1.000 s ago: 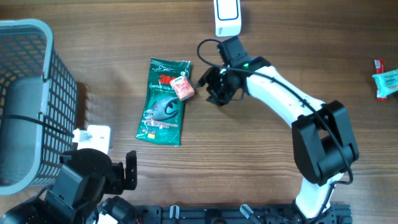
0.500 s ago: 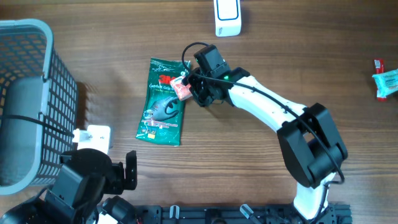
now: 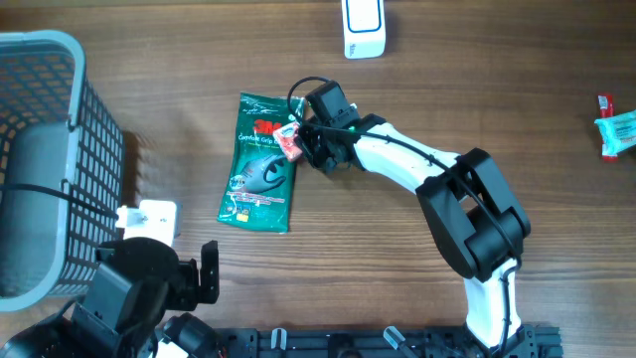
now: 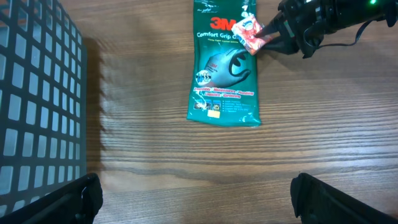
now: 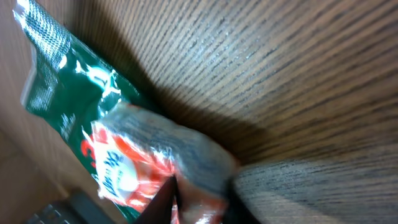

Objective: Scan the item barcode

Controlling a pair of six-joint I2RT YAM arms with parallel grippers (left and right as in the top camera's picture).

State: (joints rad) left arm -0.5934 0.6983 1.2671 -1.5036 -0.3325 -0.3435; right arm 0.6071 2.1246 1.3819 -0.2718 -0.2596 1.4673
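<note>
Overhead: right gripper [image 3: 302, 140] looks clamped on the red-white sachet [image 3: 289, 144] just to its left, lying atop the green glove pack [image 3: 256, 187].

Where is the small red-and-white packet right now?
Overhead, left of centre: the small red-and-white packet lies on the green glove package, its upper right corner, at the right gripper.

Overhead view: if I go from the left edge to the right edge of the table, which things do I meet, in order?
grey mesh basket → small white box → green glove package → white scanner → blue packet
</note>
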